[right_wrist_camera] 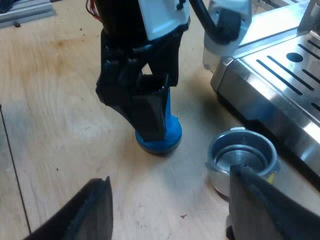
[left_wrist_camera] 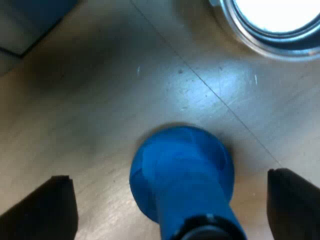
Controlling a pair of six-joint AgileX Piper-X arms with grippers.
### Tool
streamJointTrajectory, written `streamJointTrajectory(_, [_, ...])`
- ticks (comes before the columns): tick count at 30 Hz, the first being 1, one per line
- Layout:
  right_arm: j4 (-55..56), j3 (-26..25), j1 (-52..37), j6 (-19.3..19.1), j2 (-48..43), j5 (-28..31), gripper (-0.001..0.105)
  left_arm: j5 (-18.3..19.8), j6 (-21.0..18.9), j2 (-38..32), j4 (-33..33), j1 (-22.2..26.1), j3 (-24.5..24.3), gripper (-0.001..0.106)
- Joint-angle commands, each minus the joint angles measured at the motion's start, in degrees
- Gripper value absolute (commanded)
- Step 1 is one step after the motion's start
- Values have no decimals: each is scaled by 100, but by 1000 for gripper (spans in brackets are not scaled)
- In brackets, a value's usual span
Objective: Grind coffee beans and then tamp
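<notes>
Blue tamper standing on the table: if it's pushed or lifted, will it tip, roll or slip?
The blue tamper stands on a wide flat base, so it probably slides rather than tips. Its round shape suggests it would roll if knocked over. The smooth-looking neck may slip in a loose grip.

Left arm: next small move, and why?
Probably close the left gripper on the blue round-based tamper: its black fingers stand open on either side of the tamper, which rests base-down on the wooden table, not yet gripped.
</notes>
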Motion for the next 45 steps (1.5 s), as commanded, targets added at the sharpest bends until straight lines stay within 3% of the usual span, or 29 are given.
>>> streamJointTrajectory(1, [-81, -20, -1, -18, -6, 22, 54, -51, 24, 105, -98, -31, 0, 77])
streamJointTrajectory(7, [-81, -20, -1, -18, -6, 22, 54, 84, 24, 343, -119, -31, 0, 77])
streamJointTrajectory(13, [-81, -20, -1, -18, -6, 22, 54, 316, 7, 465, -119, -31, 0, 68])
streamJointTrajectory(16, [-81, -20, -1, -18, -6, 22, 54, 286, 7, 465, -132, -31, 0, 57])
streamJointTrajectory(18, [-81, -20, -1, -18, -6, 22, 54, 286, 7, 465, -132, -31, 0, 43])
streamJointTrajectory(20, [-81, -20, -1, -18, -6, 22, 54, 286, 7, 465, -73, -31, 0, 20])
streamJointTrajectory(23, [-81, -20, -1, -18, -6, 22, 54, 275, 32, 465, -12, -31, 0, 1])
streamJointTrajectory(29, [-81, -20, -1, -18, -6, 22, 54, 275, 32, 117, 153, -31, 0, 1])
streamJointTrajectory(45, [-81, -20, -1, -18, -6, 22, 54, 275, 32, -1865, 920, -31, 0, 1])
